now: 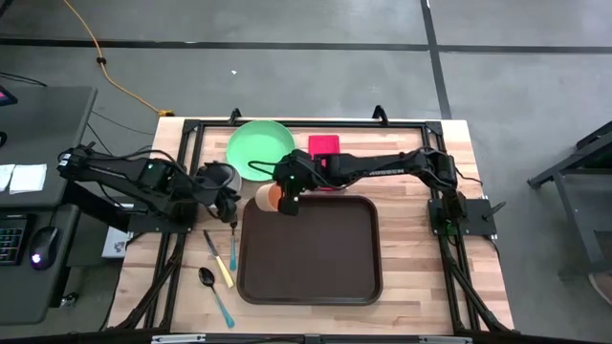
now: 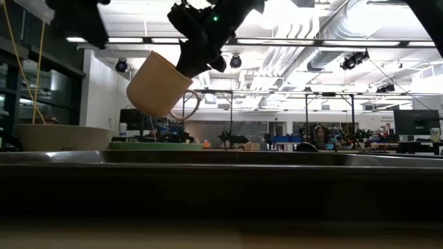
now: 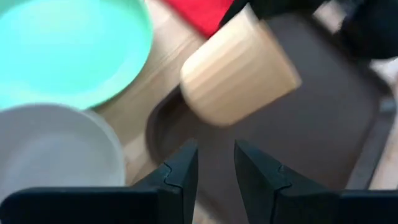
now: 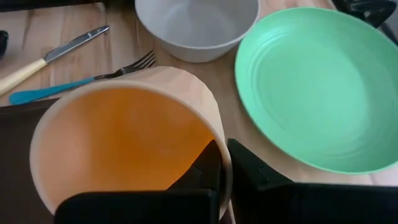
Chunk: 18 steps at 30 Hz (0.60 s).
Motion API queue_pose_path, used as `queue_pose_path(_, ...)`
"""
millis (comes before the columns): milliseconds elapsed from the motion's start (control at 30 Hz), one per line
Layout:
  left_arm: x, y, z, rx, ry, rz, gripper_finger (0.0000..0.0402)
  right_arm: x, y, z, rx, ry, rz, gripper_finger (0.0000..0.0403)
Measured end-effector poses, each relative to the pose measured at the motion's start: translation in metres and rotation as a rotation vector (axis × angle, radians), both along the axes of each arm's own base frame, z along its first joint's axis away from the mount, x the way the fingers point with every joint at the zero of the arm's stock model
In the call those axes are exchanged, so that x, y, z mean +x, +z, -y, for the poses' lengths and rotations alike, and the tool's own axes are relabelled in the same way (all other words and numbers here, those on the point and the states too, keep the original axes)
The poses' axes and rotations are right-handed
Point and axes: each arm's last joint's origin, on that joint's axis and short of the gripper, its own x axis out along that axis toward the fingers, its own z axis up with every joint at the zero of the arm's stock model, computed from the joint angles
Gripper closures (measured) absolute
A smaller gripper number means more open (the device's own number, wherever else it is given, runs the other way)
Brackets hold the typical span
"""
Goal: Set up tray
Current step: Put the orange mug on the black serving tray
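A tan cup (image 1: 269, 196) hangs tilted over the far left corner of the dark brown tray (image 1: 316, 263); my right gripper (image 4: 224, 152), reaching in from the table's right, is shut on it. In the low view the cup (image 2: 159, 84) is clear of the tray, its handle (image 2: 192, 105) low. My left gripper (image 3: 216, 165) stands open at the table's left, near the white bowl (image 1: 216, 177), with nothing between its fingers. The cup (image 3: 239, 68) shows beyond those fingers. My right gripper pinches the cup's wall at the rim (image 4: 221, 140), one finger (image 4: 202, 171) inside the cup and one (image 4: 267, 177) outside. The fingers slant down from the table's right. The cup is lifted clear and hangs tilted, its base toward the left.
A round green plate (image 1: 260, 148) and a red object (image 1: 325, 145) lie behind the tray. The white bowl (image 4: 196, 25) stands beside the plate. A knife (image 1: 219, 260), a fork (image 1: 232, 250) and a spoon (image 1: 212, 287) lie left of the tray.
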Motion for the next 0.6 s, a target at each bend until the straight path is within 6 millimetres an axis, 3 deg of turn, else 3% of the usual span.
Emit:
queue_pose_path(367,-0.015,-0.008,-0.003,-0.014,0.046,-0.146,0.0266,0.010,-0.028,0.000,0.106,0.037,-0.039,0.0403)
queue_pose_path(600,-0.027,-0.013,-0.005,-0.039,0.067,-0.277,0.0266,0.012,-0.029,0.000,0.120,0.055,-0.029,0.0403)
